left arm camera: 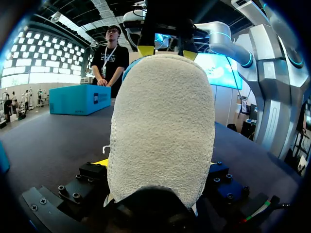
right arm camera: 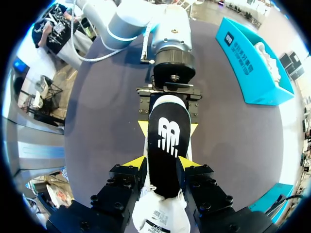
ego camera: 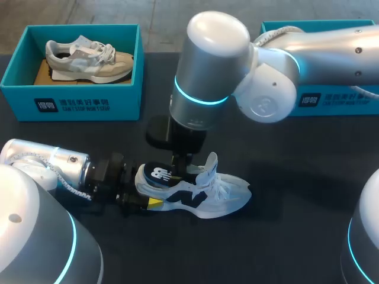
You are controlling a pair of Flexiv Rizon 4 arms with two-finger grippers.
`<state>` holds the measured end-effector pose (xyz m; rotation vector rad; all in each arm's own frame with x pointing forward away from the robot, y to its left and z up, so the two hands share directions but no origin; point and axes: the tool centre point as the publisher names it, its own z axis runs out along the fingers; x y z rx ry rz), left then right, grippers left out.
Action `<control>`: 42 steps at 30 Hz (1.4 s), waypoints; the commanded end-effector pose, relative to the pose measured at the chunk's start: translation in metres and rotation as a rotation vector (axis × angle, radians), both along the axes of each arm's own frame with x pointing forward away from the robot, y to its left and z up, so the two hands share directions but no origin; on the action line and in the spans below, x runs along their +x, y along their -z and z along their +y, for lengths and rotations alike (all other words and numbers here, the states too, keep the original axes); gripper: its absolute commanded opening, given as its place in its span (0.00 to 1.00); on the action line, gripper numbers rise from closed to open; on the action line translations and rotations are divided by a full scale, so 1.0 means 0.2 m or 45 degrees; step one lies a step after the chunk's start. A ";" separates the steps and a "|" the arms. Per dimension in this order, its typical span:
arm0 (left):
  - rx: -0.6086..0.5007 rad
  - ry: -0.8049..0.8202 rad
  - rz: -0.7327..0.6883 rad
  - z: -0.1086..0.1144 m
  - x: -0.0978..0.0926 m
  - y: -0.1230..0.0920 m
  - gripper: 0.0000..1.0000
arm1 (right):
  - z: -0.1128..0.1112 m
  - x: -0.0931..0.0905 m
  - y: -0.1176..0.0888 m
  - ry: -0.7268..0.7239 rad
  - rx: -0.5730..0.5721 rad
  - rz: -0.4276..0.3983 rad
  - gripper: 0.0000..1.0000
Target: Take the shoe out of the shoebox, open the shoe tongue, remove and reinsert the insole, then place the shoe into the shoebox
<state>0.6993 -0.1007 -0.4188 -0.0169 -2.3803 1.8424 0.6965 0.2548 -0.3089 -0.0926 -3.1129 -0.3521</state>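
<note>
— Between the yellow tips of the right hand (right arm camera: 162,164), what sits there?

— The insole (right arm camera: 167,138), a thin, smooth black sheet with rounded ends and a white printed mark. Both fingers press its long edges, so the hand is closed on it at a narrow gap, pointing straight down.

— Where does the insole run?

— Its rounded back end stands clear above the heel collar. Its front end goes down into the shoe (ego camera: 204,195) under the white tongue (right arm camera: 160,218), which is raised.

— And the left hand (right arm camera: 168,128)?

— It lies low and level, coming in from eight o'clock. Its fingers clamp the heel (left arm camera: 163,126) from both sides. That heel is a domed, off-white surface with a nubbly, towel-like pile.

— Where is the shoe itself?

— It is just toward six o'clock of the middle of the bench (ego camera: 284,236), upright on its sole with the toe toward three o'clock. It is white with dark navy side panels and loose white laces (ego camera: 222,189). The bench top is dark and matte.

— Farther out?

— At ten o'clock stands an open teal shoebox (ego camera: 71,103), rectangular with stiff flat walls. It holds a grey and beige sneaker (ego camera: 89,59) lying on its side. At two o'clock a second shoebox (ego camera: 331,100) shows partly behind the right arm. Both are well apart from the shoe.
</note>
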 end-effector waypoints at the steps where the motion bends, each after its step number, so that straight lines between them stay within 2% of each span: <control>1: 0.000 -0.001 0.000 0.00 0.01 0.01 0.00 | 0.04 0.03 0.00 -0.017 -0.021 0.016 0.40; 17: 0.000 -0.001 0.000 0.00 0.01 0.01 0.00 | 0.10 0.14 0.04 -0.136 0.018 0.156 0.41; 29: 0.000 -0.001 0.000 0.00 0.01 0.01 0.00 | 0.12 0.18 0.07 -0.210 0.054 0.237 0.40; 38: 0.000 -0.001 0.000 0.00 0.01 0.01 0.00 | 0.13 0.18 0.13 -0.277 0.098 0.348 0.38; 42: 0.000 -0.001 0.000 0.00 0.01 0.01 0.00 | 0.13 0.18 0.13 -0.285 0.115 0.359 0.38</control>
